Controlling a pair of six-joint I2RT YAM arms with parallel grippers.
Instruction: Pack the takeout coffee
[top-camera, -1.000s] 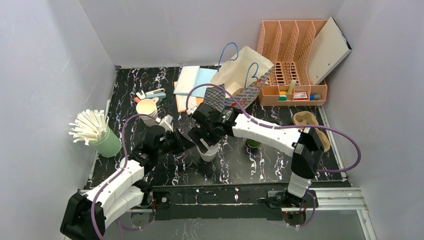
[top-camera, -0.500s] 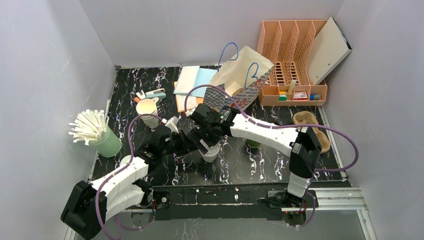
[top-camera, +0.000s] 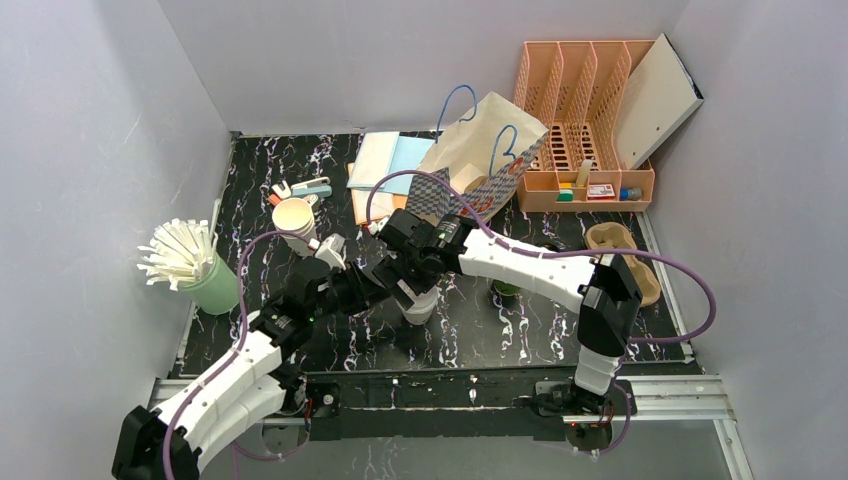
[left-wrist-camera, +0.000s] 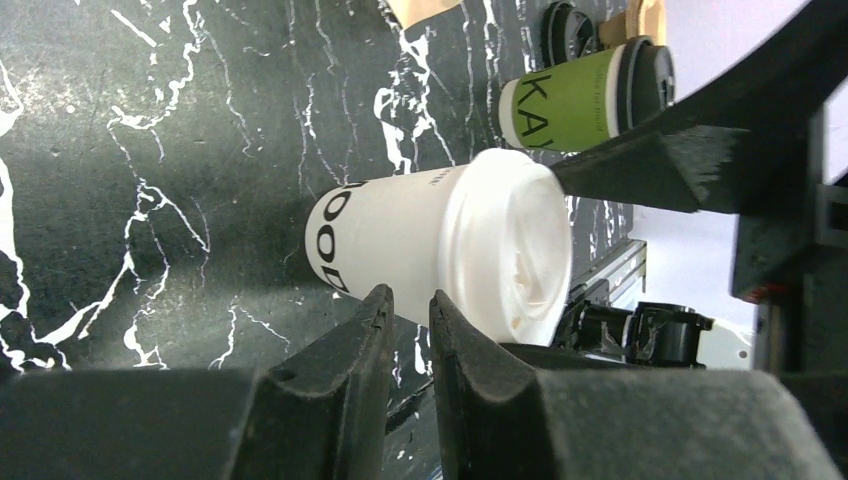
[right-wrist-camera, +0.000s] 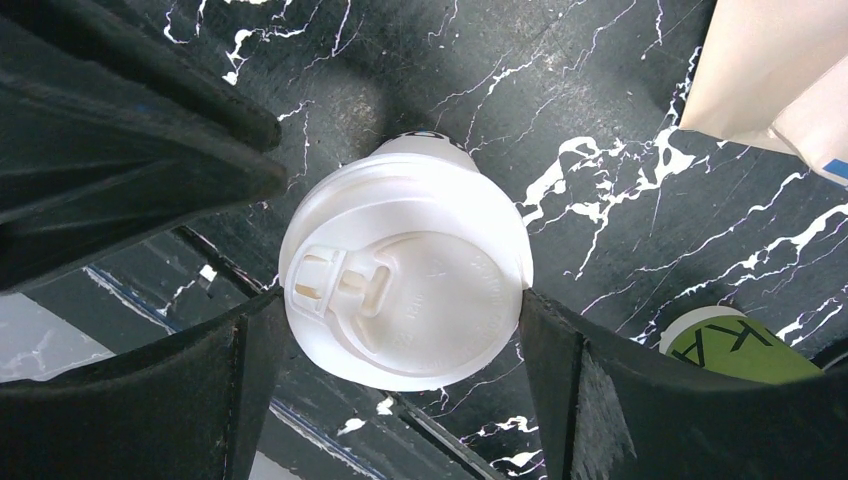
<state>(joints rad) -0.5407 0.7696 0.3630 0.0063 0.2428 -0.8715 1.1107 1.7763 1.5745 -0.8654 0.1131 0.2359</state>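
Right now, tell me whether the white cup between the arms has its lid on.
Lid on. The white cup stands upright on the table, and a white sip lid covers its whole mouth in the right wrist view.

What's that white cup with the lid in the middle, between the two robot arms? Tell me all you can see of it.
The white cup is a tapered takeout cup, seemingly paper, with dark lettering on its side. A white plastic lid with a sip tab covers it. It stands upright on the black marbled table, near the middle. The right gripper straddles it, jaws wide, fingers either side of the lid, contact unclear. The left gripper, nearly shut, hovers beside it.
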